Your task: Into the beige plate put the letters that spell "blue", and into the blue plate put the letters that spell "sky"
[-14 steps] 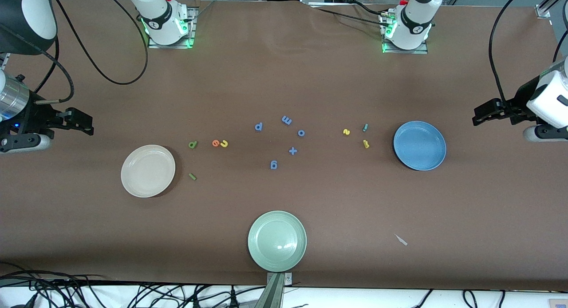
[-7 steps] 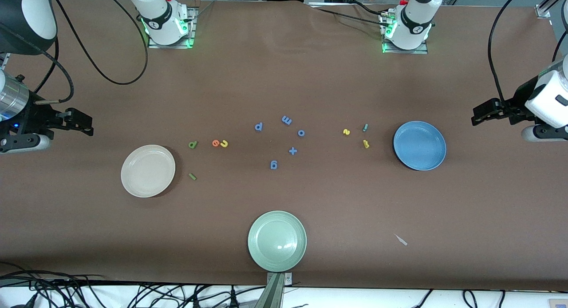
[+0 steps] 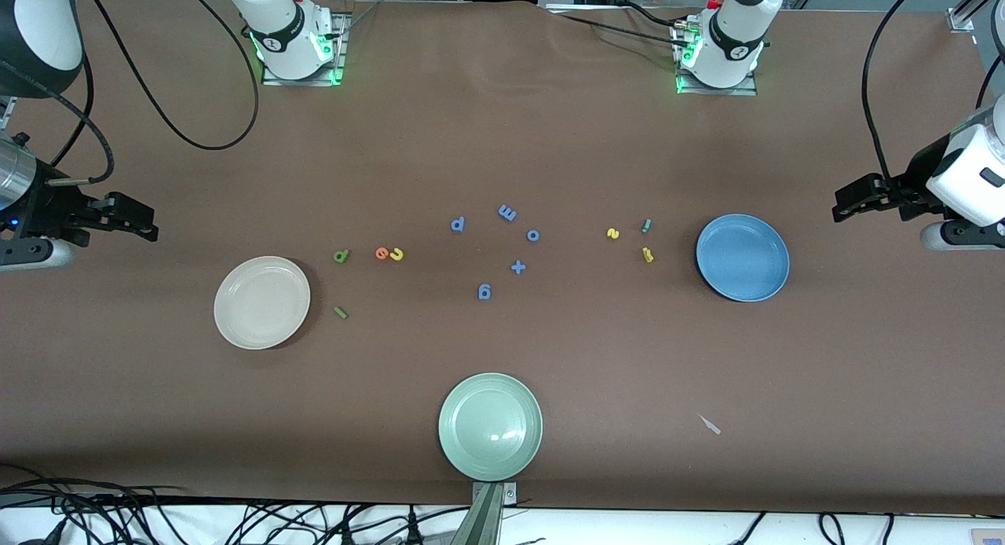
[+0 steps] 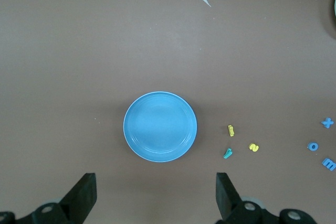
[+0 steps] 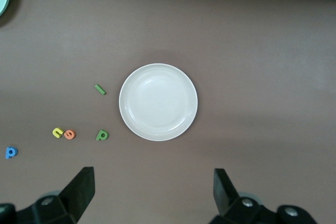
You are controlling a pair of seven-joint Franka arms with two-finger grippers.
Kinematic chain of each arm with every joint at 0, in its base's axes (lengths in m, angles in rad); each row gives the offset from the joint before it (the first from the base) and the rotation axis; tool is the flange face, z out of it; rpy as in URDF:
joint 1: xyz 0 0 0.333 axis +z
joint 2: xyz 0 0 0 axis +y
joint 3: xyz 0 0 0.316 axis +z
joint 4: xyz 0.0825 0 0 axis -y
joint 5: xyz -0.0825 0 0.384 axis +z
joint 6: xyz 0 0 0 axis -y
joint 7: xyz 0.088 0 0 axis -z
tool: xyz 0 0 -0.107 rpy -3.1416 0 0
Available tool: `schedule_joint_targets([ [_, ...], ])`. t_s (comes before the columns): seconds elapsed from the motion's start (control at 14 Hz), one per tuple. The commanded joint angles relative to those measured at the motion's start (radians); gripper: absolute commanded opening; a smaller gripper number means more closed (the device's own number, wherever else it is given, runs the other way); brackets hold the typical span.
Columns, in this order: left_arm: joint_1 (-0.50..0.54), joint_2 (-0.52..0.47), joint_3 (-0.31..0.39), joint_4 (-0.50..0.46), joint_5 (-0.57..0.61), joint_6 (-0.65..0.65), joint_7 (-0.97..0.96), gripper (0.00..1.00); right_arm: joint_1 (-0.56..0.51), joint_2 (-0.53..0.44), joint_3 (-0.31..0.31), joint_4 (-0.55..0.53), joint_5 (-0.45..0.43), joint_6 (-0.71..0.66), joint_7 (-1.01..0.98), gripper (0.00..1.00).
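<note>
Both grippers up w/ fingers spread, nothing held; all letters on worktop (image 3: 502, 137).
Left gripper (image 4: 156, 195) over blue plate (image 3: 742, 257) edge, s/k/y (image 3: 645, 254) beside it; right gripper (image 5: 155, 192) by beige plate (image 3: 261, 301), b/l/u/e (image 3: 381, 253) nearby.

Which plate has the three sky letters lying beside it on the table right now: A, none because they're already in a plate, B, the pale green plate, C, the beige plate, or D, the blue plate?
D: the yellow s, the teal y and the yellow k lie on the table beside the blue plate, none of them in it.
</note>
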Motion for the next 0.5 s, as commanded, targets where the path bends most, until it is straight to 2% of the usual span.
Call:
schedule_joint_targets([
  [0.0, 0.001, -0.001, -0.002, 0.014, 0.011, -0.015, 0.016, 1.00, -0.010, 0.000, 0.006, 0.006, 0.026, -0.008, 0.003, 1.00],
  [0.43, -0.008, 0.007, -0.003, 0.002, 0.011, -0.012, 0.001, 1.00, 0.005, 0.070, 0.010, 0.006, 0.017, 0.042, 0.049, 1.00],
])
